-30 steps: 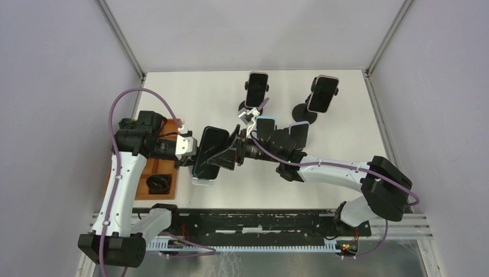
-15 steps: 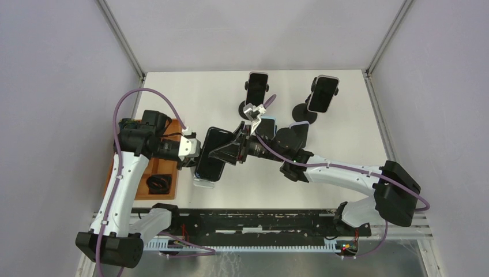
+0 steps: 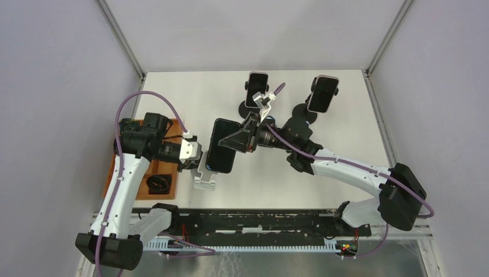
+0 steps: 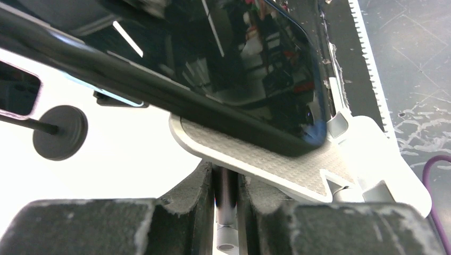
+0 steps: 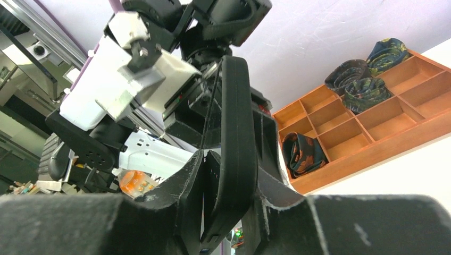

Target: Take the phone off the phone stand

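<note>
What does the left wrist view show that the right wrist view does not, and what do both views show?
Only the left wrist view shows the phone stand with its padded plate, its post clamped in the left gripper, and a black round base. Only the right wrist view shows the right gripper closed on the edge of the phone, and a wooden tray with rolled ties. Both show the phone.

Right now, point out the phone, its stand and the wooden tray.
phone (image 3: 222,147), top view, middle of the dark screen.
stand (image 4: 255,159), left wrist view, textured silver plate.
wooden tray (image 5: 383,147), right wrist view, front wall.
</note>
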Motion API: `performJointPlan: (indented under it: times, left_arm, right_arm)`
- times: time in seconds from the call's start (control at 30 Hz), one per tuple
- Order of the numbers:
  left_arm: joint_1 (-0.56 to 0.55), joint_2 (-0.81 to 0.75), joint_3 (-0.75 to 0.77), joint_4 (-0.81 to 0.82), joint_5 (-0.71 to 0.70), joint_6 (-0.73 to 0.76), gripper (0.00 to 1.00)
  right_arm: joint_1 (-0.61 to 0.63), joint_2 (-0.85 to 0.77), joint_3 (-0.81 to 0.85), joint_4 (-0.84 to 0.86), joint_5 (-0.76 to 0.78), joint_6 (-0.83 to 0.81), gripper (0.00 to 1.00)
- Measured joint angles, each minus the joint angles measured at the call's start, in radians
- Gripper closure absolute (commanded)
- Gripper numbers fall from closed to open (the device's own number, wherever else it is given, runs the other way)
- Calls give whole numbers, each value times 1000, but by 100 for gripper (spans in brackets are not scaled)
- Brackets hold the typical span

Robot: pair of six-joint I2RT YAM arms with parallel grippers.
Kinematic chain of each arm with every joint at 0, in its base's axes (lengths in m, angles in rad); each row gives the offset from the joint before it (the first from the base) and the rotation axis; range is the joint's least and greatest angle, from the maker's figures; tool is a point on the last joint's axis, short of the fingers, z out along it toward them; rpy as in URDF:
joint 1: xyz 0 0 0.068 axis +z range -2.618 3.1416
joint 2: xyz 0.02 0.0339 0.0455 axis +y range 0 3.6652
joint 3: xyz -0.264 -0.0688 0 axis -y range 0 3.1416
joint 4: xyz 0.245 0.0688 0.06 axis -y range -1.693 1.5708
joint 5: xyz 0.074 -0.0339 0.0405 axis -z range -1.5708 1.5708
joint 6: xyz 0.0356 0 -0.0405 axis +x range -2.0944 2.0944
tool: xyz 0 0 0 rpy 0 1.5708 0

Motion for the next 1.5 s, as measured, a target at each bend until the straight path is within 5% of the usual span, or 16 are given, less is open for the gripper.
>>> performJointPlan:
  times: [0.33,0.57,0.9,1.5]
  left_arm:
    - [-7,-20,-28,-26,-47,39,98]
    - [-11,-29,-5,-28,-45,39,98]
    - [-11,-28,47,-28,-19,38,98]
    - [-11,-34,47,-28,-14,37,98]
  right_arm:
    - [-212,-148,27,-216,-38,-26,100]
    - [-237,-195,-131,-314,-42,-63,100]
    - [-88,102,-306,-287,-33,39,100]
    - [58,509,-58,-98,97,244,100]
